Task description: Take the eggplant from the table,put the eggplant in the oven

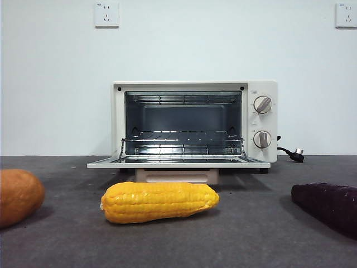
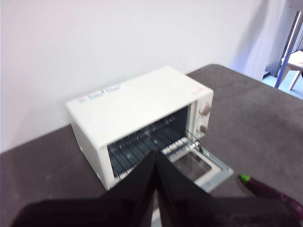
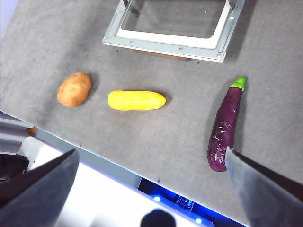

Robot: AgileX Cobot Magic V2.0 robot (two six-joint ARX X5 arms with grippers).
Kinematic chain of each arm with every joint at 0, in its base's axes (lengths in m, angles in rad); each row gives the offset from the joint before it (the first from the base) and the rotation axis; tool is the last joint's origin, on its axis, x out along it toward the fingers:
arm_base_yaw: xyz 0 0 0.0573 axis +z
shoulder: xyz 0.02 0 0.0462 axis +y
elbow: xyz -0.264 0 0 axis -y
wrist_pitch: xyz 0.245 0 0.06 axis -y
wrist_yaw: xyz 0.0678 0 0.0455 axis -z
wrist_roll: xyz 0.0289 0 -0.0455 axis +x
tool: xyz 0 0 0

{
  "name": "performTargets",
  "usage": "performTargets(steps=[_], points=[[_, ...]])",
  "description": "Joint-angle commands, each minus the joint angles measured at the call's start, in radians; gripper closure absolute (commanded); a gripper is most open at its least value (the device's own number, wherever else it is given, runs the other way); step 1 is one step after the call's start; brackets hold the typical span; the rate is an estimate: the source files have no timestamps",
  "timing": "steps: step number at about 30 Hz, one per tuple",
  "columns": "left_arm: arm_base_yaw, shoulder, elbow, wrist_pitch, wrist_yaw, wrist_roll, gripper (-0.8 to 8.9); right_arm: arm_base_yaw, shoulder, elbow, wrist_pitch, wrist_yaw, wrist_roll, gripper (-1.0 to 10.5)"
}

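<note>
Nothing is done yet: the dark purple, elongated glossy eggplant (image 3: 226, 127) with its green stem lies untouched on the dark grey speckled counter (image 3: 180, 137), just beside the cream-white toaster oven (image 1: 189, 125), whose door hangs open. The right claw (image 3: 151, 189) hovers above, spread wide and empty; the left claw (image 2: 156, 189) waits, clenched on nothing.

eggplant (image 1: 330, 207): cut by frame edge | orange-brown vegetable (image 1: 18, 196): likewise cut

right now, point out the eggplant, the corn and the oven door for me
eggplant (image 3: 224, 130), right wrist view, middle of its purple body
corn (image 1: 160, 201), front view, middle of the yellow cob
oven door (image 3: 173, 16), right wrist view, glass pane of the opened door
</note>
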Motion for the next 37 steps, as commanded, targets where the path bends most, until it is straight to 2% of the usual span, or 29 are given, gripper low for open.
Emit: performTargets(steps=[1, 6, 9, 15, 18, 22, 30, 37], points=[[0.01, -0.074, -0.105, 0.003, 0.013, -0.006, 8.19, 0.001, 0.006, 0.001, 0.005, 0.003, -0.012, 3.5], [0.011, -0.212, -0.311, 0.01, 0.024, -0.016, 8.2, 0.001, 0.011, 0.001, 0.005, 0.003, -0.011, 3.5], [0.011, -0.283, -0.434, 0.027, 0.084, -0.023, 8.19, 0.003, 0.022, 0.001, -0.002, 0.013, -0.01, 3.5], [0.011, -0.363, -0.601, 0.052, 0.169, -0.034, 8.2, 0.055, 0.078, -0.005, -0.034, 0.129, -0.003, 3.5], [0.011, -0.369, -0.629, 0.05, 0.217, -0.034, 8.19, 0.082, 0.098, -0.028, -0.027, 0.17, 0.016, 3.5], [0.011, -0.369, -0.631, 0.061, 0.225, -0.033, 8.19, 0.121, 0.111, -0.106, 0.014, 0.198, 0.062, 3.5], [0.011, -0.369, -0.631, 0.069, 0.229, -0.033, 8.19, 0.238, 0.119, -0.364, 0.233, 0.262, 0.207, 3.5], [0.002, -0.369, -0.631, 0.055, 0.229, -0.033, 8.19, 0.331, 0.179, -0.494, 0.361, 0.339, 0.298, 3.5]])
